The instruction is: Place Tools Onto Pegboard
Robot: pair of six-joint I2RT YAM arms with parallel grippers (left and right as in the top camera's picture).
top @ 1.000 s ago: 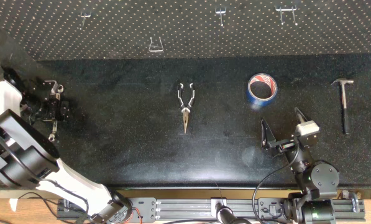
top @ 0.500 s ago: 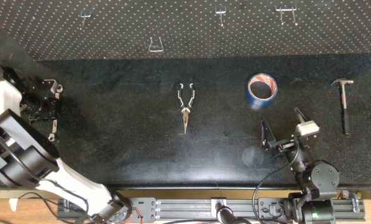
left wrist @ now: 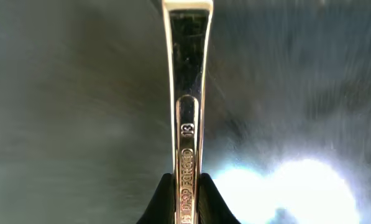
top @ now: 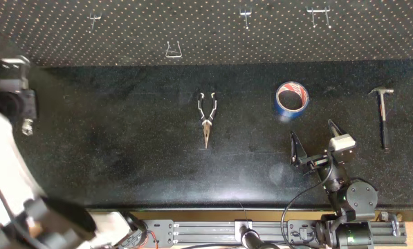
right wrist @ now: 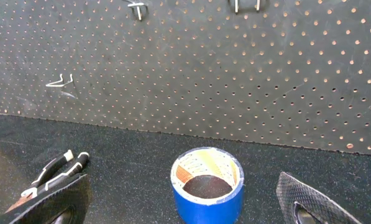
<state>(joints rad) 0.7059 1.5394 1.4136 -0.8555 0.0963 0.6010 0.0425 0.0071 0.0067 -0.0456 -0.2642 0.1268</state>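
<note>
Top view, left to right: your left arm rises at the table's left edge. The left gripper [left wrist: 187, 186] is clamped on the shank of a wrench [left wrist: 186, 74], which runs straight out from the fingers above the black mat [top: 123, 152]. Pliers [top: 206, 117] lie at mid-table, a blue tape roll [top: 291, 98] to their right, and a hammer [top: 382, 117] at far right. Your right gripper [top: 314, 140] sits just near of the tape, jaws spread, holding nothing. You appear to be carrying the wrench to the pegboard [top: 206, 28] at the far side. Next, line its end up with a free hook [top: 93, 17].
</note>
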